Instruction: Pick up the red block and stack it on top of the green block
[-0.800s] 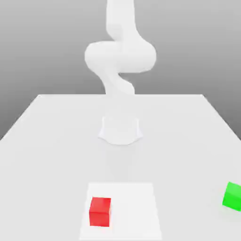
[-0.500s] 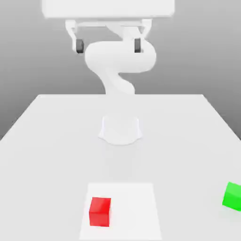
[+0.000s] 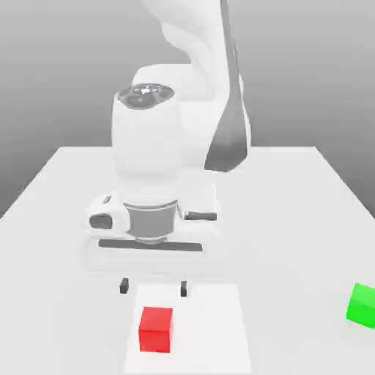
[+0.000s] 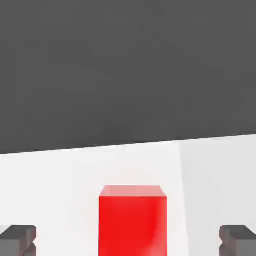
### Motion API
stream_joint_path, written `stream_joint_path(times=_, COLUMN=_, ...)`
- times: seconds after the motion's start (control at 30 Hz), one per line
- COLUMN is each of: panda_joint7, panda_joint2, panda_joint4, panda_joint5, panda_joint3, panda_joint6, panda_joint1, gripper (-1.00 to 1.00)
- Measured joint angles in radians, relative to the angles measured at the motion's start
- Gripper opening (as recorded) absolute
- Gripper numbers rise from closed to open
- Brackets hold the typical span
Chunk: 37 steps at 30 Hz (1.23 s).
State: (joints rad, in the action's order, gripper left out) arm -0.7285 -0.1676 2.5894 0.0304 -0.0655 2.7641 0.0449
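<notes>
The white worktop [image 3: 58, 212] is being viewed from its front edge, with the arm's base standing toward its far side. In the exterior view the tool [image 3: 154, 287] is being held above the worktop, pointing down, just behind the red block [image 3: 156, 329] — its two dark fingertips [image 3: 124, 286] are being kept wide apart, and nothing is being gripped between them. The red block is being left resting flat on a paler square patch [image 3: 212, 329] of the worktop, near the front edge and somewhat toward the exterior view's left. In the hand view the same red block [image 4: 132, 220] is being framed between the two dark fingertips [image 4: 17, 239], with a clear gap on either side, so no contact is being made. Toward the exterior view's right — well apart from the red block and the tool — the green block [image 3: 362, 305] is being left on the worktop at the frame's edge.
</notes>
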Motion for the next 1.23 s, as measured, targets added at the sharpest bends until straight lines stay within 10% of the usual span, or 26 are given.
stream_joint_path(times=0.1, panda_joint7=0.012, panda_joint2=-0.109, panda_joint4=-0.013, panda_joint5=0.017, panda_joint3=0.014, panda_joint6=0.089, panda_joint1=0.011, gripper=0.00)
stream_joint_path(times=0.13, panda_joint7=0.017, panda_joint2=-0.144, panda_joint4=-0.018, panda_joint5=0.022, panda_joint3=0.020, panda_joint6=0.118, panda_joint1=0.016, gripper=-1.00)
stream_joint_path(times=0.57, panda_joint7=0.002, panda_joint2=0.023, panda_joint4=0.002, panda_joint5=-0.012, panda_joint3=0.021, panda_joint6=-0.029, panda_joint1=-0.003, gripper=-1.00)
stream_joint_path(times=1.1, panda_joint7=0.133, panda_joint2=-0.114, panda_joint4=-0.169, panda_joint5=-0.226, panda_joint3=0.380, panda_joint6=-0.083, panda_joint1=-0.419, gripper=-1.00)
stream_joint_path(times=1.13, panda_joint7=0.119, panda_joint2=-0.144, panda_joint4=-0.173, panda_joint5=-0.249, panda_joint3=0.368, panda_joint6=-0.059, panda_joint1=-0.434, gripper=1.00)
stream_joint_path(times=1.23, panda_joint7=0.119, panda_joint2=-0.144, panda_joint4=-0.173, panda_joint5=-0.249, panda_joint3=0.368, panda_joint6=-0.059, panda_joint1=-0.434, gripper=1.00)
